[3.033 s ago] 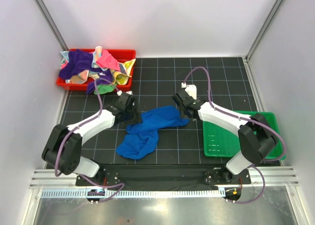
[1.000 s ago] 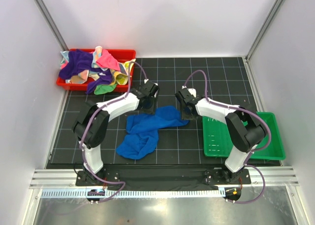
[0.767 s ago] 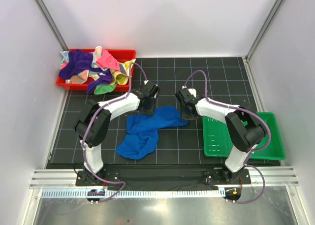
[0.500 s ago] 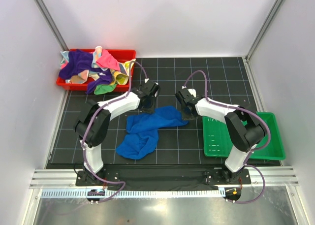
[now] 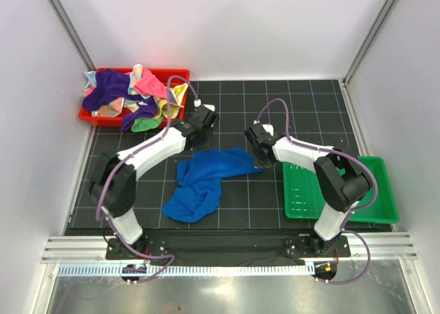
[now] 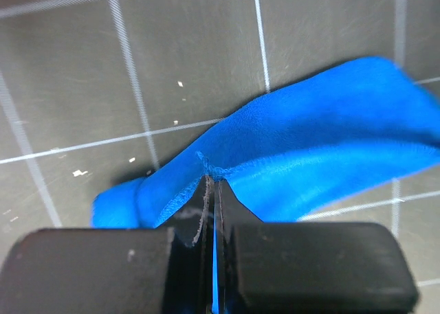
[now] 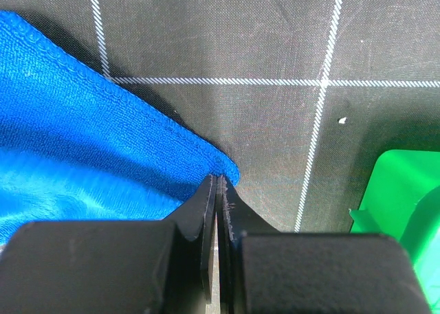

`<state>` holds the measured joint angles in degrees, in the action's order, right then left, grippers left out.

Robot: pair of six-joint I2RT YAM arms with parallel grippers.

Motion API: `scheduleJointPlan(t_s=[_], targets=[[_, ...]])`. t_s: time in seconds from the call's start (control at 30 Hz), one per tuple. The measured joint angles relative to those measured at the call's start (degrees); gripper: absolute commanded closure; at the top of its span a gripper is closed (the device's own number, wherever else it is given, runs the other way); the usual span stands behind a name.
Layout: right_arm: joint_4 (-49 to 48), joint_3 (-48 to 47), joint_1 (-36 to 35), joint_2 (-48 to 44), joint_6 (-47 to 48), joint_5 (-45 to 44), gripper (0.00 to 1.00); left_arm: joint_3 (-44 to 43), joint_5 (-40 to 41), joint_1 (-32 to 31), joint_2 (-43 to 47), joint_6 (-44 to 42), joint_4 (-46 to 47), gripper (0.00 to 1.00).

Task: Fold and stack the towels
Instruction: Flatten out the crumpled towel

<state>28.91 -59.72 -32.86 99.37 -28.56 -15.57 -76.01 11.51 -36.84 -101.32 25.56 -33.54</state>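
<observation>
The top external view looks down from high at the near edge, taking in the whole gridded surface (image 5: 309, 115). Each wrist view looks down along its own jaws, very close; all three share the royal blue towel (image 5: 206, 180).

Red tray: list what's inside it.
A crumpled heap of towels fills the red tray: purple, pink, yellow-and-teal, with a green one spilling over its front rim. The tray floor and anything lower in the heap are covered.
</observation>
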Motion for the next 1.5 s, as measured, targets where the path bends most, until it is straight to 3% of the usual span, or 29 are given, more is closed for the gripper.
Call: scheduleJointPlan(t_s=[0.13,0.33,0.5,0.63,0.83,1.5], targets=[[0.5,-0.2,0.0,-0.2,0.0,-0.1,0.93,0.0,2.4,0.0,7.1,1.0,-1.3,1.00],[0.8,-0.7,0.0,-1.8,0.1,0.0,0.75,2.3,2.6,-0.1,16.0,2.6,-1.8,1.00],[1.4,-0.7,0.0,-3.5,0.4,0.1,0.67,12.3,1.1,-0.2,21.6,5.0,-0.9,1.00],[1.8,-0.7,0.0,-4.4,0.4,0.4,0.65,21.8,-1.5,-0.3,26.4,7.1,-0.5,1.00],[2.0,0.3,0.0,-5.5,0.3,1.2,0.61,29.2,-4.7,-0.9,32.4,9.6,1.6,1.00],[1.8,3.4,-0.5,-7.6,-2.0,1.8,0.54,33.6,-6.6,-4.8,30.5,14.5,5.8,1.00]])
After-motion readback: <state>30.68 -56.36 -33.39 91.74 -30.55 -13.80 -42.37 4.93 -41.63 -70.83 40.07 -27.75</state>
